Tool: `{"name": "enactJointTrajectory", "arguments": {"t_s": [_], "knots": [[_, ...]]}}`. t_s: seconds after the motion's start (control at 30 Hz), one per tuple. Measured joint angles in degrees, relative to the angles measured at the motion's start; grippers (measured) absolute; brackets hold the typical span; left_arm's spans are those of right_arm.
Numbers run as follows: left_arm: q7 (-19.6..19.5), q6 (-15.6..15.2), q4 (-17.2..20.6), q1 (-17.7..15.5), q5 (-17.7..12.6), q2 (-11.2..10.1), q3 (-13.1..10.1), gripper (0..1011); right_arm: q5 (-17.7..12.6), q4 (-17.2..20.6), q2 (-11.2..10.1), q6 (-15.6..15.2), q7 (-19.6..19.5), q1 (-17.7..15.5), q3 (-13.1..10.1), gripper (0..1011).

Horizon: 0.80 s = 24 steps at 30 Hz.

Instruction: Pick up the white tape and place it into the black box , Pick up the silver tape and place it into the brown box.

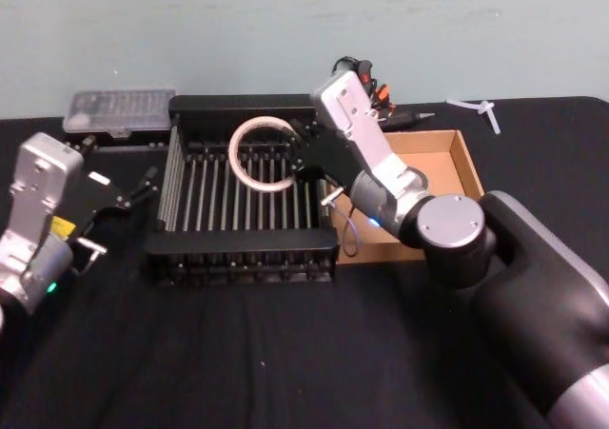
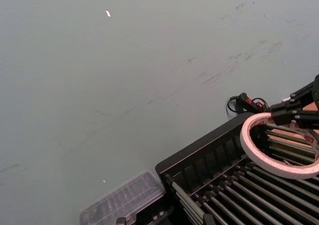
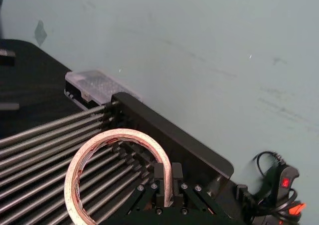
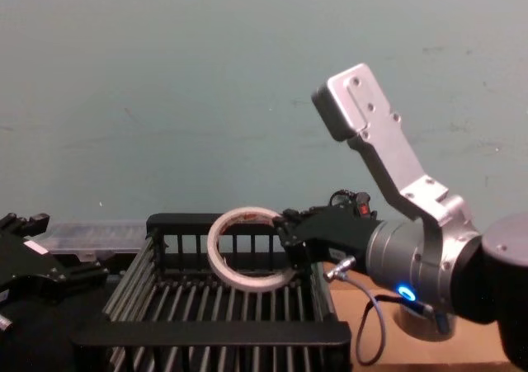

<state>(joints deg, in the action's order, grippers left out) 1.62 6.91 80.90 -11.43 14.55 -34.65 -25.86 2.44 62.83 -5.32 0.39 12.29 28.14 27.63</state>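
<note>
Right arm point(image 1: 533, 286): matte black forearm, silver round joint cap, silver boxy wrist link with small screw holes, blue light, thin grey cable loop, black gripper point(image 4: 285, 236) frame with screws. Left arm point(image 1: 33, 215): silver link, yellow label, green light, black gripper point(image 1: 133, 193).

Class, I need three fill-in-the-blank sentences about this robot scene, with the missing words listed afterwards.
1. The right gripper is shut on the ____ tape.
2. The roll hangs above the slatted floor of the ____ box.
3. The brown box sits on the crate's ____ side, seen from the head view.
4. The left gripper waits beside the crate with its fingers ____.

Missing words: white; black; right; open
</note>
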Motion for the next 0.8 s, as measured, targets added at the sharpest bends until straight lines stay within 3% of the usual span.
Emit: {"name": "enactJointTrajectory", "arguments": {"t_s": [0.23, 0.63, 0.8], "knots": [[0.00, 0.00, 0.00, 0.00, 0.00, 0.00, 0.00, 1001, 1.34, -2.56, 1.19, 0.13, 0.02, 0.40, -0.42, 93], [0.00, 0.00, 0.00, 0.00, 0.00, 0.00, 0.00, 1001, 1.33, -2.50, 1.12, 0.05, 0.06, 0.41, -0.43, 93], [0.00, 0.00, 0.00, 0.00, 0.00, 0.00, 0.00, 1001, 1.28, -2.44, 1.09, 0.03, 0.08, 0.41, -0.43, 186]]}}
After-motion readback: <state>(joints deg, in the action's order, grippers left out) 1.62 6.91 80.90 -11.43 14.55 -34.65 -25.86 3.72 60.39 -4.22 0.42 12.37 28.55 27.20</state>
